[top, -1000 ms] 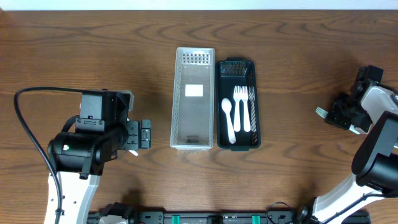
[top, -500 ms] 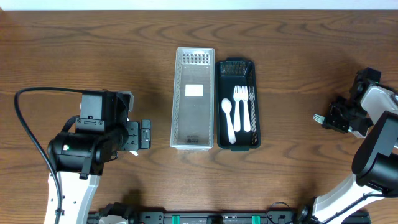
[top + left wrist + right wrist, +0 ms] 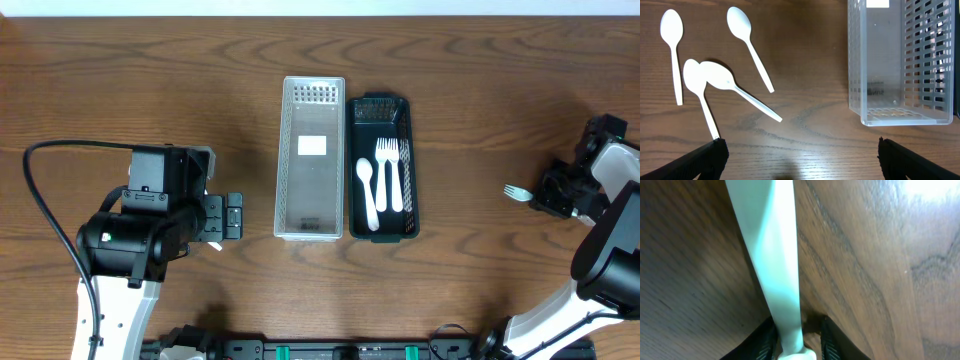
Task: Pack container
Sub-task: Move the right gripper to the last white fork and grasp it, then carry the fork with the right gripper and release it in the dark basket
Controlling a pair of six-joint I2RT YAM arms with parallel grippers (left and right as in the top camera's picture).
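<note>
A clear plastic container [image 3: 310,160] stands at the table's middle, and it also shows empty in the left wrist view [image 3: 900,60]. A black container [image 3: 405,215] beside it holds a white spoon [image 3: 367,190] and two white forks [image 3: 388,172]. My right gripper [image 3: 548,195] at the far right is closing on a white fork [image 3: 516,192]; its handle [image 3: 772,255] runs between the fingers [image 3: 797,337]. My left gripper [image 3: 799,150] is open and empty over bare wood, left of the clear container. Several white spoons [image 3: 747,42] lie ahead of it.
The left arm's body [image 3: 140,225] covers the loose spoons in the overhead view. A black cable [image 3: 40,190] loops at the far left. The robot base rail [image 3: 330,350] runs along the front edge.
My right gripper has shifted toward the front of the table and slightly right, nudging the fork. The left arm has not moved.
</note>
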